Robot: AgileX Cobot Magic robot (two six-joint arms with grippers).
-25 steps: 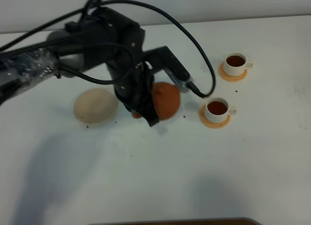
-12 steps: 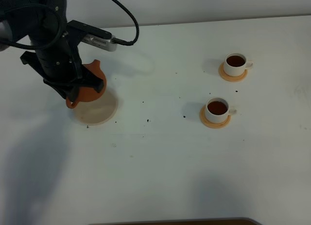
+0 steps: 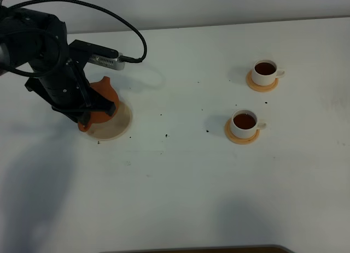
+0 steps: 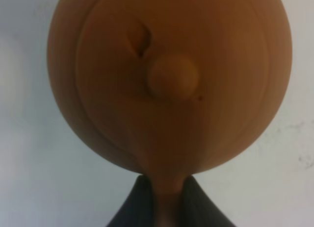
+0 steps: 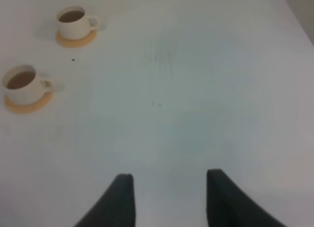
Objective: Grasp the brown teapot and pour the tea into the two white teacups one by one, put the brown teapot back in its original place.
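- From the high camera, your left arm covers most of the brown teapot (image 3: 103, 103); only its right side and a bit of its lower edge show.
- The left hand (image 4: 166, 200) itself is visible there at the arm's end.
- The same arm hides the left part of the beige saucer (image 3: 117, 126).
- In the left wrist view the teapot is blurred and cut off at the top edge.
- The right hand (image 5: 169, 200) is cut off at the picture's bottom edge.
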